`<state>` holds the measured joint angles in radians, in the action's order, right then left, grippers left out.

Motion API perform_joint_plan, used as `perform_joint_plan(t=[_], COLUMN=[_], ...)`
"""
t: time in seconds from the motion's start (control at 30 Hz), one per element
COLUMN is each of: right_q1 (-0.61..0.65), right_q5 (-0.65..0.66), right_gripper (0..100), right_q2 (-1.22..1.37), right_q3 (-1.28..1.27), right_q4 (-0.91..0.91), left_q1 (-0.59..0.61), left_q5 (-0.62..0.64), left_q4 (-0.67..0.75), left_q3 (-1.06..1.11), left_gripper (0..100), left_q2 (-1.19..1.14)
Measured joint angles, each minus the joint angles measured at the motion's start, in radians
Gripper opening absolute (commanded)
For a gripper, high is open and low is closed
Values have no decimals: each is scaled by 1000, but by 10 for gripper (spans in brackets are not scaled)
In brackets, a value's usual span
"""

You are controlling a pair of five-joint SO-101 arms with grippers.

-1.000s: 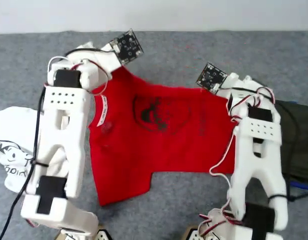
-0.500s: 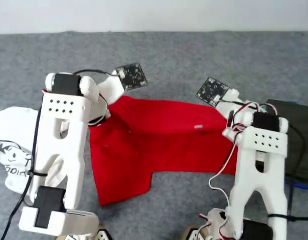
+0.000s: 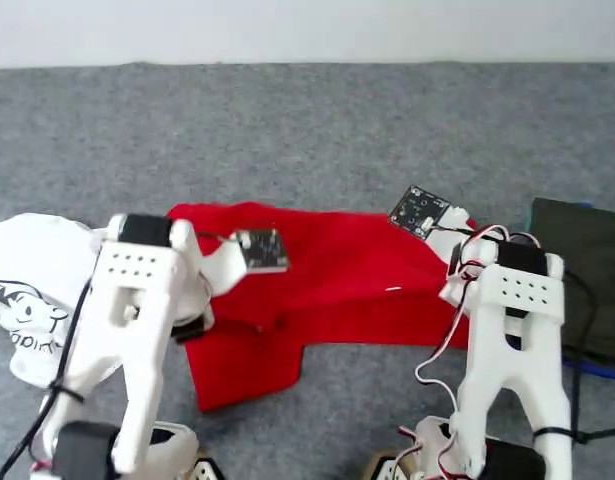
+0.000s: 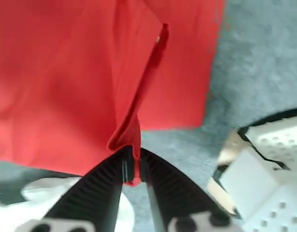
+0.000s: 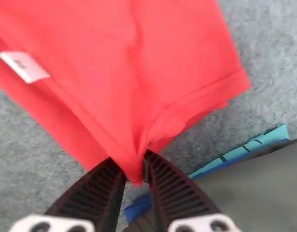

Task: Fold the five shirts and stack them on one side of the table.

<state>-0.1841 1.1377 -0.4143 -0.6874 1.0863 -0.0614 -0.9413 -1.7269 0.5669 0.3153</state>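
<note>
A red shirt [image 3: 327, 270] lies folded over itself on the grey table, its far half pulled toward the front. In the left wrist view my left gripper [image 4: 132, 166] is shut on a pinched red edge of the shirt [image 4: 66, 82]. The right gripper [image 5: 135, 175] is likewise shut on the red shirt [image 5: 114, 72] at its hem, near a white label [image 5: 22, 66]. From above, the left arm [image 3: 137, 330] stands over the shirt's left side, the right arm [image 3: 512, 320] over its right. A white printed shirt [image 3: 32, 290] lies at the left, a dark shirt [image 3: 587, 270] at the right.
Under the dark shirt a blue and teal garment [image 5: 235, 154] peeks out, seen as a blue edge [image 3: 599, 372] from above. Bare grey table [image 3: 307, 130] stretches behind the red shirt to the back wall.
Both grippers have drawn the red shirt's far edge toward the front, folding it over; the black print is now covered. Both arms have pulled back.
</note>
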Motion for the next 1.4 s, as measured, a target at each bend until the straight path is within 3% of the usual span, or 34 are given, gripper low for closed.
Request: perform_joint_plan(t=[0.27,0.47,0.53,0.8,0.97,1.1,1.2,1.4], right_q1=[-51,-103,-115,-115,-115,-83,-51,34], right_q5=[41,43,43,43,38,-74,-178,-416], right_gripper=[30,263,285,225,26,23,12,14], right_q2=[0,-48,-92,-216,-219,-213,-178,-95], right_q3=[0,0,0,0,0,0,0,0], right_q4=[-6,2,15,18,18,18,18,18], left_q1=[0,0,0,0,23,40,38,40], left_q5=[-8,-2,49,195,365,528,614,683], left_q4=[21,9,5,3,118,282,382,557], left_q3=[180,216,216,206,170,170,170,209], left_gripper=[19,123,166,183,102,15,15,15], left_q2=[101,181,230,457,519,520,520,396])
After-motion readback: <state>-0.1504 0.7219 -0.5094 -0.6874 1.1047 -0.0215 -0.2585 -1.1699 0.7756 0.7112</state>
